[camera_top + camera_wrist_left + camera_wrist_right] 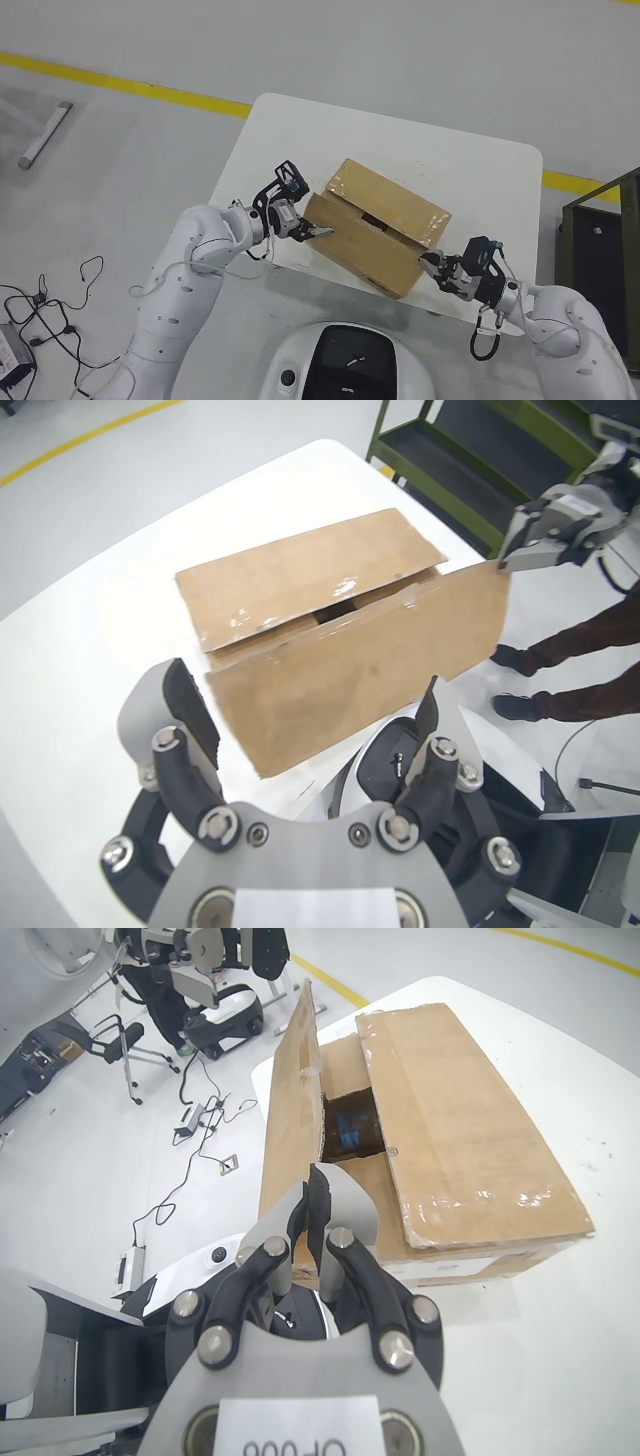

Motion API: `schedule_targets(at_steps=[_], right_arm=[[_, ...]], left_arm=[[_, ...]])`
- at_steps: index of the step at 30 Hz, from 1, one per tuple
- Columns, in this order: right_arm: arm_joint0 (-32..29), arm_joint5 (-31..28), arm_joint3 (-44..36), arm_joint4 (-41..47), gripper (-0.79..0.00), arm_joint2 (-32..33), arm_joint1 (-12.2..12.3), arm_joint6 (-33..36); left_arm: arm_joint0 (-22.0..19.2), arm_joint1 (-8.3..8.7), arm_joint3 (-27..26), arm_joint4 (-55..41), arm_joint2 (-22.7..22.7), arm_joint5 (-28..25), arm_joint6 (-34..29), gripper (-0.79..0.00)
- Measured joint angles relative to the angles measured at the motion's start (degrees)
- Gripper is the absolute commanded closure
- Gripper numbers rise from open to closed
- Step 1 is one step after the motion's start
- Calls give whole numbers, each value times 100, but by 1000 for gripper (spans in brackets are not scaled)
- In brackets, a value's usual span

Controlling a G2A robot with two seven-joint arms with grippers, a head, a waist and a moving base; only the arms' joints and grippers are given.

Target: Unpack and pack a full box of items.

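The box (pixel 385 225) sits askew on the surface (pixel 480 170), close to the edge nearest the robot. Its far flap (pixel 450 1128) lies flat and its near flap (pixel 360 660) is lifted upright. The right tool (pixel 315 1180) is clamped on one end of that raised flap. The left tool (pixel 302 680) has its fingers apart at the flap's other end and grips nothing. Through the gap between the flaps something dark with a blue mark (pixel 350 1128) shows inside. The likely trouble is the one-sided hold: pulling the flap back from one corner alone could twist the card, tear it along the fold, or let it slip from the pads. Because the box stands so near the edge, a pull toward the robot could drag it over the edge. Old tape on the flap edges may also snag.
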Motion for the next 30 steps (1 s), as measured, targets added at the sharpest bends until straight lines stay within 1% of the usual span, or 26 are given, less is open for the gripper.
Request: schedule_targets(at_steps=[3,7,12,17,22,23,24,25,26,27,30], right_arm=[[-71,-11,-176,-253,0,45,25,-112],[-153,-78,-336,-503,0,160,61,-339],[-242,-265,-477,-787,0,334,121,-520],[-328,-271,-514,-854,0,390,185,-624],[-399,-271,-529,-862,0,437,244,-713],[-412,-271,-534,-856,0,453,252,-735],[-431,-271,-543,-845,0,473,262,-763],[-445,-270,-551,-832,0,485,268,-783],[-459,-266,-555,-810,0,494,274,-803],[-472,-258,-560,-790,0,501,282,-816],[-486,-173,-553,-748,0,527,299,-835]], left_arm=[[-1,26,131,68,-51,89,129,-785],[-32,35,372,24,32,211,258,-785],[-86,51,574,-244,185,147,265,-785],[-117,74,735,-266,293,186,250,-785],[-106,96,739,-253,433,115,318,-785],[-96,102,713,-253,458,69,317,-757],[-83,112,675,-241,487,2,306,-348],[-73,121,646,-220,507,-48,297,-262],[-62,129,617,-203,525,-99,297,-22],[-47,140,582,-183,539,-163,314,0],[-8,172,506,-92,546,-275,362,0]])
